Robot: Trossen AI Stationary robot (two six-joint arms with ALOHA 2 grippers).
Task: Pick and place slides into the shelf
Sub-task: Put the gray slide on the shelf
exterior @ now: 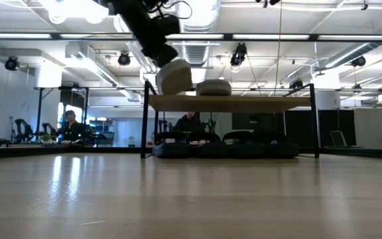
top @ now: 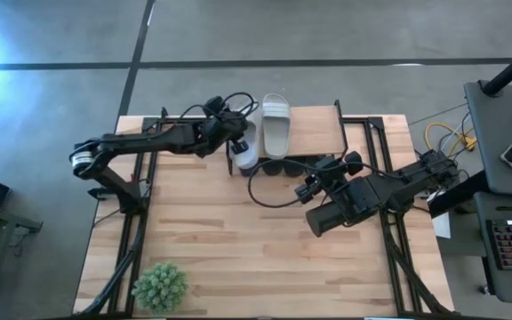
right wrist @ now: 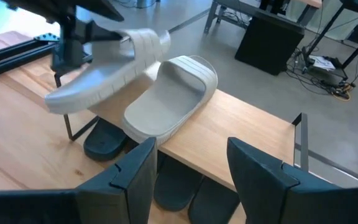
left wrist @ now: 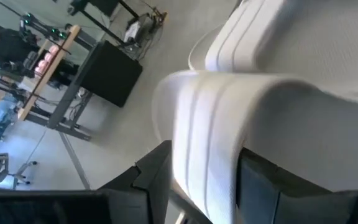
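The shelf (top: 314, 132) is a low rack with a light plank top on a thin black wire frame, standing at the table's far edge. One pale slide (right wrist: 169, 99) lies flat on the plank's left part, sole down. The second pale slide (right wrist: 95, 71) is tilted in the air just left of it, over the shelf's left end. The black slides (exterior: 224, 149) lie in a row under the plank.

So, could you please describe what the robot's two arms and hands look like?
Both arms are dark, jointed, with looping black cables. The left arm has a silvery ring at one joint. The right hand has two flat, dark, angular fingers; the left hand has similar dark fingers.
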